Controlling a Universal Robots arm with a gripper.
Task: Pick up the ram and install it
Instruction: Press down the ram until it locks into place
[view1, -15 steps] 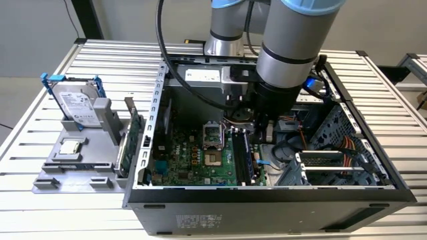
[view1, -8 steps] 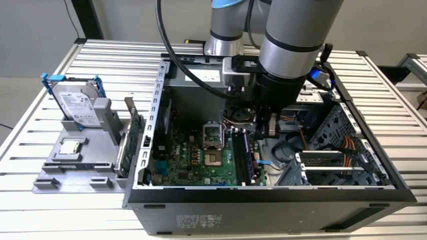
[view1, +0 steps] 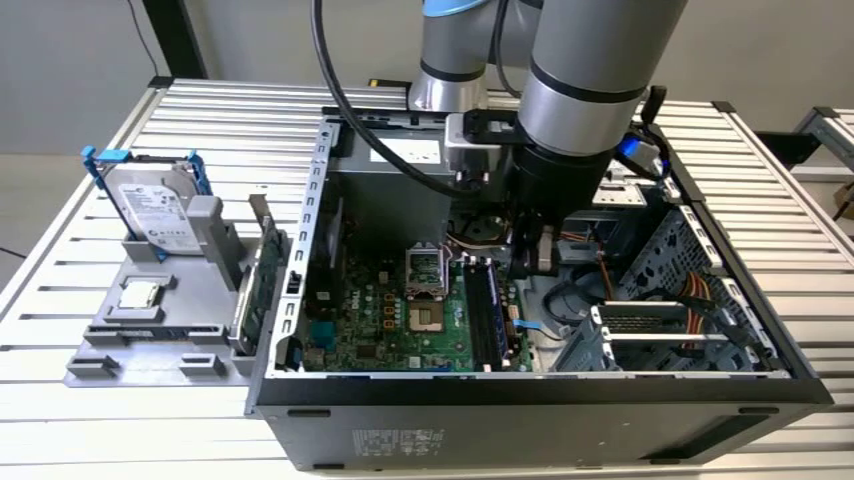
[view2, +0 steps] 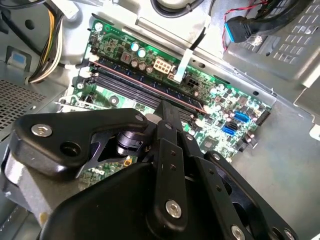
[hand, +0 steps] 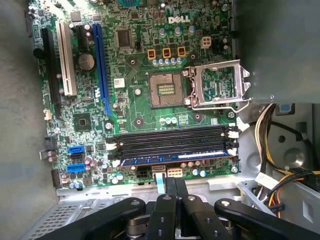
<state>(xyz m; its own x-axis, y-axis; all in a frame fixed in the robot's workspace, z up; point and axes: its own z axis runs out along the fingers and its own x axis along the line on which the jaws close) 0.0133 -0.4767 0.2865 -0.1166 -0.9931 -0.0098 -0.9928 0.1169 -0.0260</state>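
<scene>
Open computer case (view1: 534, 420) sat on a slatted metal table (view1: 80, 440), side panel off, motherboard (hand: 150, 65) exposed. The arm (view1: 587, 100) reached down into the case from above, over the board's memory-slot side. The ram (hand: 175, 160) stood in the memory slot nearest the gripper, the outermost of the row of parallel slots, its blue edge and chips showing between the white end latches; the other slots beside it looked black and bare. In the exterior view the ram (view1: 483, 310) showed as a blue strip standing on edge just below the wrist. Could not tell if it was fully seated or if the latches had closed. The gripper (hand: 175, 181) hung just beside the ram, at about the middle of its length, fingers (hand: 168, 190) pressed together with nothing between them. In the second wrist view the gripper (view2: 167, 106) tip came to a closed point over the memory slots; contact with the stick could not be judged. CPU socket (hand: 167, 90) was bare, with its metal retention frame (hand: 220, 85) flipped open beside it. Yellow and black cables (hand: 265, 130) ran past the slot ends. On the exterior view's left, outside the case, a grey fixture (view1: 147, 340) held a hard drive (view1: 154, 210) upright in a blue frame, a processor chip (view1: 140, 293) lying flat, and a green card (view1: 267, 275) standing on edge next to the case wall.
</scene>
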